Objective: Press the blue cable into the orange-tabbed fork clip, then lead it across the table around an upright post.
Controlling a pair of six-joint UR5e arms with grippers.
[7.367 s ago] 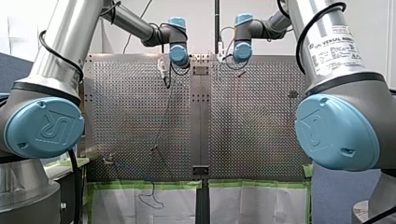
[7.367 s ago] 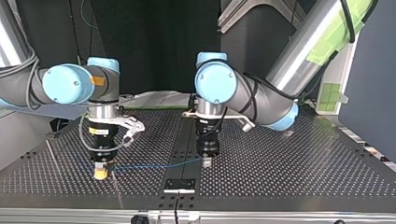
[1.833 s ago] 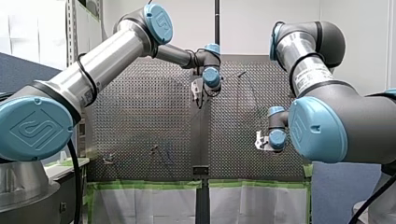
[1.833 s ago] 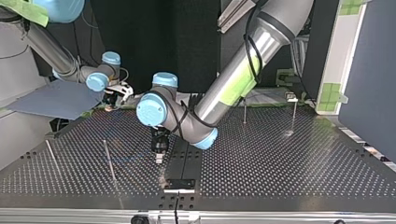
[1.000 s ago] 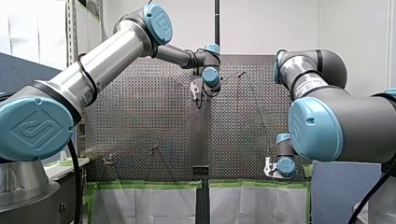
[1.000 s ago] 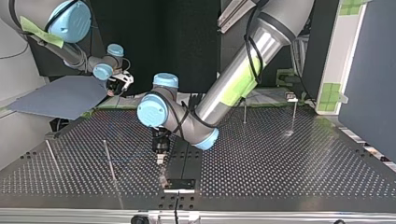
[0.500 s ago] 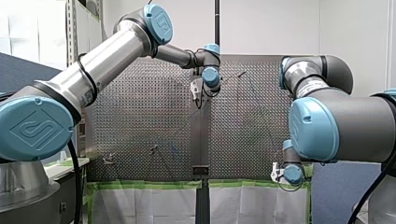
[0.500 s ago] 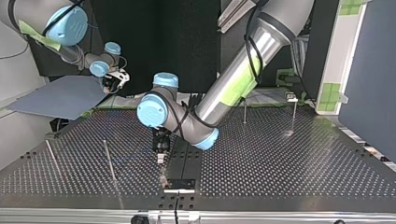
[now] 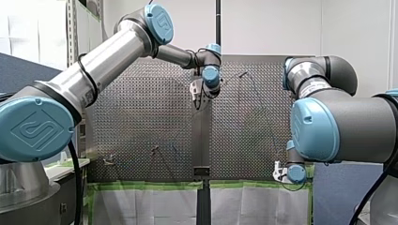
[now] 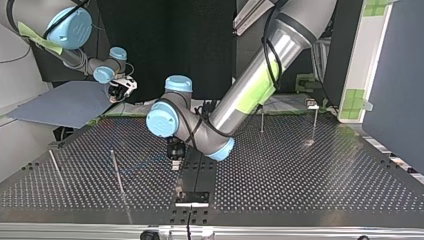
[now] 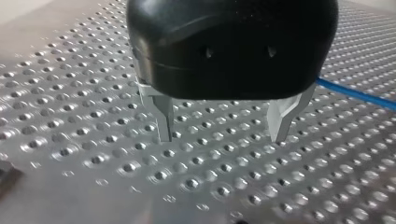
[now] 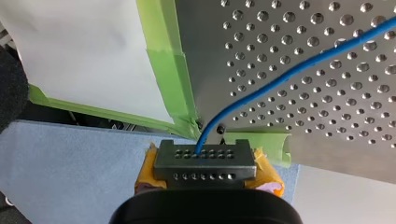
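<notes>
The blue cable (image 12: 289,74) runs over the perforated table (image 12: 327,121) into my right gripper (image 12: 204,152), whose yellow pads are shut on it. That gripper (image 9: 279,174) hangs past the table's near right corner in the front view, at the top view's far left (image 10: 119,91). My left gripper (image 11: 222,137) hovers just above the plate near the table's middle (image 10: 175,164). Its metal fingers (image 11: 165,122) are open with nothing between them. A stretch of the cable (image 11: 359,94) lies behind and beside it. I cannot make out an orange-tabbed clip.
Thin upright posts stand on the table: two at the top view's left (image 10: 116,172) (image 10: 54,167), two at its far right (image 10: 261,121) (image 10: 314,125). Green tape (image 12: 170,70) lines the table's near edge. A grey-blue board (image 10: 60,105) lies beyond that corner.
My right gripper has drawn the cable back to the table's near right corner in the front view and past its edge. My left gripper has moved down and stays open.
</notes>
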